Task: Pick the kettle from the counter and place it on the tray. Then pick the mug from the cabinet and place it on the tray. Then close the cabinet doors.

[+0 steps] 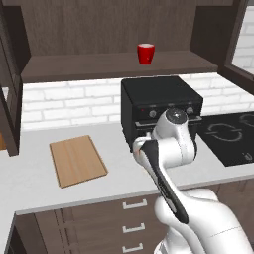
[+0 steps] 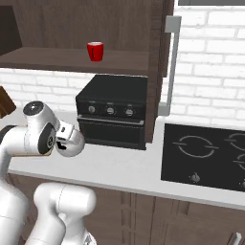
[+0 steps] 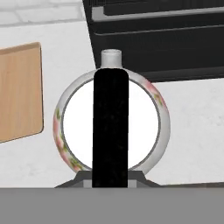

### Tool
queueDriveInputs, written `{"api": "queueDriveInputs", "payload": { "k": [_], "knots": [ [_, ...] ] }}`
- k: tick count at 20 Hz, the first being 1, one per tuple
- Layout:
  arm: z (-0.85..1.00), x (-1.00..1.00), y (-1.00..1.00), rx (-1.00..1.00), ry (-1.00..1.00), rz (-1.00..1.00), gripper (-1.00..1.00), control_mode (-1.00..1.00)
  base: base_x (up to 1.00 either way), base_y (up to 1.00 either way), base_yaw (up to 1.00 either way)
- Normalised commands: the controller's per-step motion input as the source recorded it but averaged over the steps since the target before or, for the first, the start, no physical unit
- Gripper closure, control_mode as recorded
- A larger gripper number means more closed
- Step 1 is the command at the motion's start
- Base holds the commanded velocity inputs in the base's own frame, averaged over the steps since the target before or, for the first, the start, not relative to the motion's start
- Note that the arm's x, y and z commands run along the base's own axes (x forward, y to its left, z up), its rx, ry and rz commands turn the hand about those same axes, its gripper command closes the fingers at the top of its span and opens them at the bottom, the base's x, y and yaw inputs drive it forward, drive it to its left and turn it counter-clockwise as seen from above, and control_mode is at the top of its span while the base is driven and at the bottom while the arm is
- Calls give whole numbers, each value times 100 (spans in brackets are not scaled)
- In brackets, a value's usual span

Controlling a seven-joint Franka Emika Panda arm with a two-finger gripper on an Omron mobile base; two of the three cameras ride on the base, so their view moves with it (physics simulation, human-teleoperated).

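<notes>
Risk, tray side: the tray [image 3: 19,92] lies to the gripper's left on the counter [image 1: 30,173], bare and rimless. A round kettle set down near an edge, or released while tilted, could roll or slide off it. A release from too high would carry the same risk.

Risk, at the gripper: the gripper [image 3: 110,181] is closed on the kettle [image 3: 111,120], its tips hidden at the base of the black handle [image 3: 110,131]. The hold is on a thin strap above a ball-shaped body. A fast sideways swing could let the body pivot about the handle or slip out. Whether the kettle is clear of the counter cannot be told from the hand view; in the right base view it appears to hang just above it.

Risk, right and ahead: the black oven [image 2: 112,112] stands just beyond the kettle's spout. Any forward drift during the move could knock the spout against its front.

Pose: the arm is folded low in front of the oven, elbow raised, forearm angled down, hand looking along the kettle's handle.

The mug [image 1: 146,53] stands on the cabinet [image 1: 119,67] shelf, well above the gripper, untouched.
</notes>
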Motion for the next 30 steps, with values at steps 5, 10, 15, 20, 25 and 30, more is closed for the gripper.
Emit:
{"api": "queueDriveInputs", "payload": {
  "k": [5, 10, 15, 20, 25, 30],
  "knots": [
    [51, 1, 94, -1, -14, 0, 100, -100, 0, 0, 0],
    [60, 18, 87, 0, -13, 0, 100, -100, 0, 0, 0],
    [35, 51, 81, 0, 5, 0, 100, -100, 0, 0, 0],
    [7, 62, 59, -2, 32, 0, 100, -100, 0, 0, 0],
    [-22, 51, 44, -6, 15, 0, 100, -100, 0, 0, 0],
    [-44, 44, 41, -5, 5, 0, 100, -100, 0, 0, 0]
  ]
}}
